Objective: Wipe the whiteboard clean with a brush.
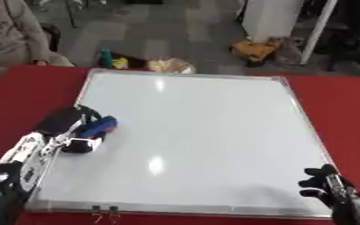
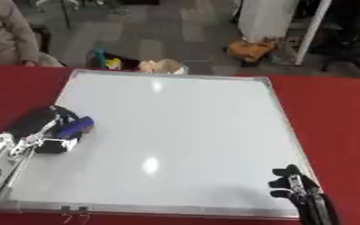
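At the far left the robot's left arm comes in from the lower corner, its lower part cut off by the picture's edge. The left hand (image 1: 69, 127) lies over the left edge of the whiteboard (image 1: 206, 132), its fingers curled round a blue brush (image 1: 99, 126). Only the blue end of the brush shows, poking out to the right of the hand and resting on the white surface near the board's left side, about halfway up. The rest of the brush is hidden under the black fingers, so its full shape is hard to make out.

The whiteboard lies flat on a red table (image 1: 340, 105), filling most of the middle. Its surface looks white and bare, with two soft light reflections; no marks can be made out on it. Two small clips (image 1: 105, 208) sit on its near frame at the lower left.

At the lower right the right hand (image 2: 294, 186) rises from the bottom edge, its wrist cut off. It hovers over the board's near right corner with fingers up and relaxed, holding nothing. It does not touch the frame.

Beyond the table's far edge, blurred things lie on the floor.
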### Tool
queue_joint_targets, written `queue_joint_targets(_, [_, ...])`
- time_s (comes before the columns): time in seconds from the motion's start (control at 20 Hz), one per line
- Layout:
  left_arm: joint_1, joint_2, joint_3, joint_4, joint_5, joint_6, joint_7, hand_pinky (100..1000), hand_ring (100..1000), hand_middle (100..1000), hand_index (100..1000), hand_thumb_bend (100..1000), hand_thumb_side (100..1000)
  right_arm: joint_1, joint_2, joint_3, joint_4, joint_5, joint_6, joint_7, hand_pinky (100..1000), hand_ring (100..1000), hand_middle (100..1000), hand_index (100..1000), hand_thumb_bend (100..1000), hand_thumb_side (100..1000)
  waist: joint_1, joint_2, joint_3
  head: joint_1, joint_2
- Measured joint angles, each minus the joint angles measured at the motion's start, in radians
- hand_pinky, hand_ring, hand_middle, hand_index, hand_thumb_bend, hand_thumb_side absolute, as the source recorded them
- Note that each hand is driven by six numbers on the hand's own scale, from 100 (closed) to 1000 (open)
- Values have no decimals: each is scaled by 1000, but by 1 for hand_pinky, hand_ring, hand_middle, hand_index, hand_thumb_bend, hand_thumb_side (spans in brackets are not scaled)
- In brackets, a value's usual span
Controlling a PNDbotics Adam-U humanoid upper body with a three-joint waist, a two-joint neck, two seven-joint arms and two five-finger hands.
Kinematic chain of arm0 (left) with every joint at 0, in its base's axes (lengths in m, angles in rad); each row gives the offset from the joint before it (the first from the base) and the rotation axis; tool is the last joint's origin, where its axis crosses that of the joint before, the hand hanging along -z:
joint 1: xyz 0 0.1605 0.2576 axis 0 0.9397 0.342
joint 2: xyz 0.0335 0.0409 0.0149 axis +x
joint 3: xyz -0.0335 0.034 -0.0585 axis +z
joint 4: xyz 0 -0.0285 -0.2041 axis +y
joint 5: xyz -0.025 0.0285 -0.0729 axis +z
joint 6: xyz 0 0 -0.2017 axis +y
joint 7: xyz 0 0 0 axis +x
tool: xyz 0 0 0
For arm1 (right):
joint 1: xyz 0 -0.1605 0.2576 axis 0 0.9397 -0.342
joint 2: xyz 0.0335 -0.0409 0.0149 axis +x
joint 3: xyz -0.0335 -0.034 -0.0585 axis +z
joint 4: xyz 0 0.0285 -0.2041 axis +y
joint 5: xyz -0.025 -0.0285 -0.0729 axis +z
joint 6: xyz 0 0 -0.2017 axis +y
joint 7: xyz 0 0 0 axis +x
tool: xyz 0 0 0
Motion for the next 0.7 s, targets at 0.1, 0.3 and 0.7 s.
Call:
queue_joint_targets(0.1, [2, 0, 0, 0, -6, -3, 2, 549, 508, 531, 740, 398, 327, 0, 0, 0, 0, 0, 0, 0, 600, 635, 480, 682, 100, 883, 1, 0, 0, 0, 0])
queue_joint_targets(0.3, [5, 5, -4, -3, -13, -19, -5, 552, 510, 533, 741, 390, 339, 0, 0, 0, 0, 0, 0, 0, 600, 635, 480, 682, 100, 883, 1, 0, -2, 2, 0])
queue_joint_targets(0.7, [19, 18, -17, -31, -17, -51, -35, 550, 508, 529, 744, 362, 356, 0, 0, 0, 0, 0, 0, 0, 599, 635, 480, 682, 100, 883, 1, 0, -4, 9, 0])
